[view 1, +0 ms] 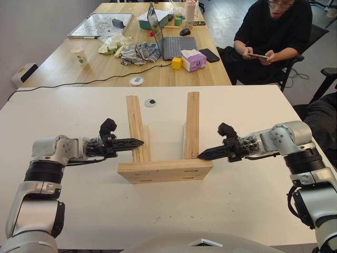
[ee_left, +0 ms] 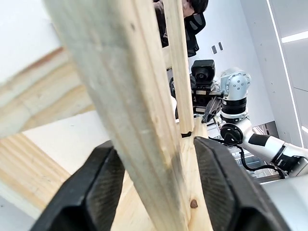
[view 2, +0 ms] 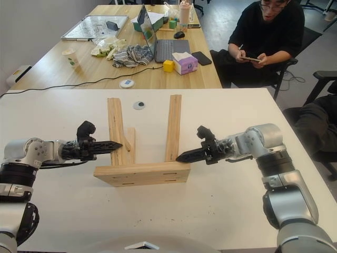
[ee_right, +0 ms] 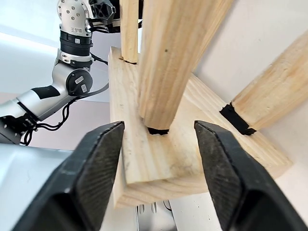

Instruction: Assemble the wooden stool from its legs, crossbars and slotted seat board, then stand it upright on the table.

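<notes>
The wooden stool lies on its side on the white table. Its seat board (view 1: 166, 170) stands on edge toward the front, and the left leg (view 1: 134, 118) and right leg (view 1: 192, 118) point away from me. A shorter strip (view 1: 146, 143) lies beside the left leg. My left gripper (view 1: 140, 142) comes in from the left, open, with the left leg (ee_left: 144, 120) between its fingers (ee_left: 96, 192). My right gripper (view 1: 202, 155) comes in from the right, open. It straddles the right leg (ee_right: 173, 62) where that leg enters the seat board (ee_right: 159, 163), with a gap on each side.
A small white disc with a black centre (view 1: 151, 101) lies on the table beyond the legs. Behind stands a wooden table (view 1: 63, 68) with a laptop (view 1: 168, 39), cloths, a tissue box (view 1: 193, 59) and a cable. White tabletop lies bare to both sides and in front of the stool.
</notes>
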Robot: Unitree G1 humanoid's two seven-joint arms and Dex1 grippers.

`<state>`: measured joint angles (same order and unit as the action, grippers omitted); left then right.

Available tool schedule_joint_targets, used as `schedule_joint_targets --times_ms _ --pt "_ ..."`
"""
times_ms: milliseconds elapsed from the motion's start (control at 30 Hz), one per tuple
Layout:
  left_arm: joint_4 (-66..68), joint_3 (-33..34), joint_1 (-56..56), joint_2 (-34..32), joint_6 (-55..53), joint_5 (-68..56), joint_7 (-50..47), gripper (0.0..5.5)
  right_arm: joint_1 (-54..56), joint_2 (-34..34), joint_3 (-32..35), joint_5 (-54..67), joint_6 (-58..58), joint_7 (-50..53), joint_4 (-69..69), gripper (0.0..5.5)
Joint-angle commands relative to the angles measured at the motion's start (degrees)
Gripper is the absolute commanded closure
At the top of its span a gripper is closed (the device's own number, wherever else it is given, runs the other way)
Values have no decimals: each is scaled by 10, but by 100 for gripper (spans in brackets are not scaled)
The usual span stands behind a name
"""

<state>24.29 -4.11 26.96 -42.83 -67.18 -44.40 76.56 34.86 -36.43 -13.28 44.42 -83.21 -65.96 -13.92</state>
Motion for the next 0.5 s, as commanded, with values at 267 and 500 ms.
schedule_joint_targets --times_ms 267,500 --pt "-83 135 -206 -107 141 14 74 158 -53 -88 92 -66 221 -71 -93 93" --pt "-173 153 -401 -55 650 209 67 158 -256 -110 48 -277 809 -138 -11 93"
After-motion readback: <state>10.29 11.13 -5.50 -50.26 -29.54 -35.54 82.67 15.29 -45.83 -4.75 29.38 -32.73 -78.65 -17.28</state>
